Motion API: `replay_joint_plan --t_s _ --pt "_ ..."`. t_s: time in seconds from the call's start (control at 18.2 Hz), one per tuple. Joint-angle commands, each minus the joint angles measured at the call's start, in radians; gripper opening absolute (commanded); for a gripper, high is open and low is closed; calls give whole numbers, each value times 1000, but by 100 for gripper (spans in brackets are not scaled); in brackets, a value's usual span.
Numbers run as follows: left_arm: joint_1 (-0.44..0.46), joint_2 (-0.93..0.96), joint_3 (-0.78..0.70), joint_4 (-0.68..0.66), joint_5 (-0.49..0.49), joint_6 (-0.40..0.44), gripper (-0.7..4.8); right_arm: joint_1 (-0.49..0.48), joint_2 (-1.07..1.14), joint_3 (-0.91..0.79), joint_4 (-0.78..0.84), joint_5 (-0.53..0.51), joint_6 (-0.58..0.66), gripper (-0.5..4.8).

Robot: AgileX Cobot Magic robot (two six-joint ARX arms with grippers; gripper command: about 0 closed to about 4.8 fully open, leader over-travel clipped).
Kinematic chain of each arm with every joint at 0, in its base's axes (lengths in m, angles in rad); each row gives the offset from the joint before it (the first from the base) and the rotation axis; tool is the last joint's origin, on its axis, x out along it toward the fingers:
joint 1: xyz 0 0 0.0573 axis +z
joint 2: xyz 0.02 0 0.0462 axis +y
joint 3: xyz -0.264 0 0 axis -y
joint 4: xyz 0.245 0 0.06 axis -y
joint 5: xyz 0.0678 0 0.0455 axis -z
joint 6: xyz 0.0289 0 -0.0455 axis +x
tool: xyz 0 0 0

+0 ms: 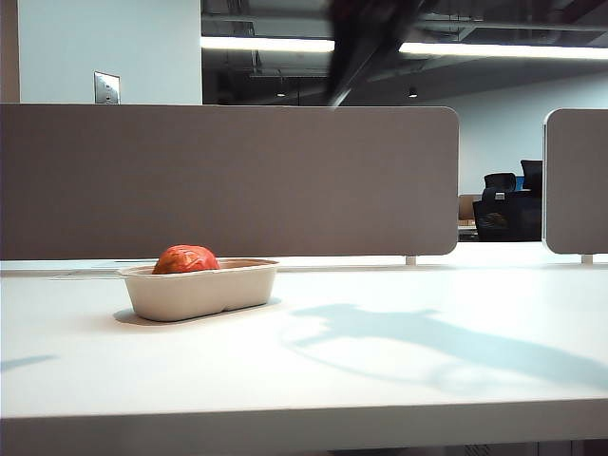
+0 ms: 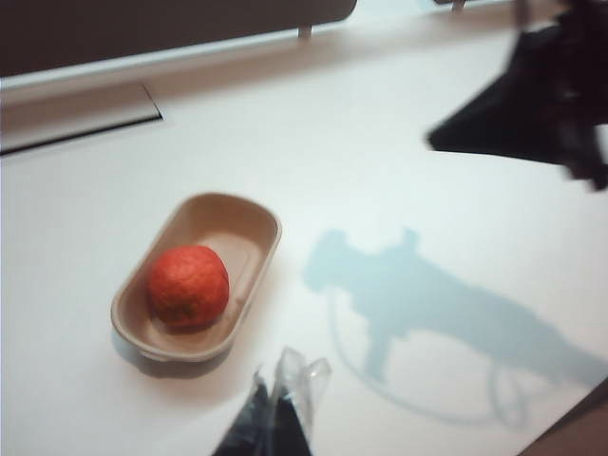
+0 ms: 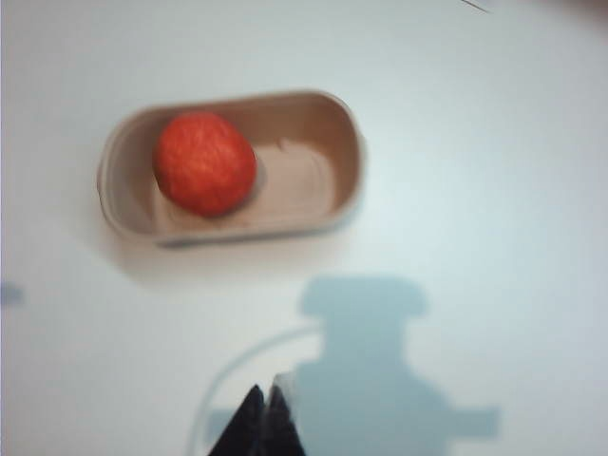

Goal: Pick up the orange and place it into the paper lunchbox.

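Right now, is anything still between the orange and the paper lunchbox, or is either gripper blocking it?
Nothing visible. The orange already sits inside the paper lunchbox, toward one end. The right gripper is shut and empty, clear above the table; the left gripper also hangs clear, fingertips together.

place: open-plan office | signs: grey fabric desk divider panels [image 1: 228, 180] on a white desk [image 1: 380, 370] | ceiling strip lights [image 1: 266, 44] | black office chairs [image 1: 508, 204] (far back)
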Motion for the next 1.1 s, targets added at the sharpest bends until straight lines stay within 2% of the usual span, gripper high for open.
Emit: replay_joint_plan --t_s 0.05,0.22,0.33,0.44,0.66,0.82,0.93,1.1 --pt "1 -53 -1 1 -33 1 -5 -5 -153 -26 -127 75 -42 -1" --pt "1 -134 -40 -27 -76 0 -5 -5 -348 -153 -118 79 -41 -1" --pt "1 -211 -111 -29 -98 0 -5 -5 -504 -282 -74 116 -35 -1" --pt "1 -311 -225 15 -142 1 -5 -5 -643 -421 6 119 -10 -1" --pt "1 -553 -463 172 -185 12 -6 -5 -911 -741 275 118 -11 -1" --pt "1 -730 -612 194 -209 11 -6 -5 -1096 -966 386 171 -10 -1" --pt "0 -721 -653 245 -198 5 -5 -5 -1180 -1061 425 229 -8 0" --pt "1 -716 -683 288 -224 8 -6 -5 -1312 -1139 422 202 44 0"
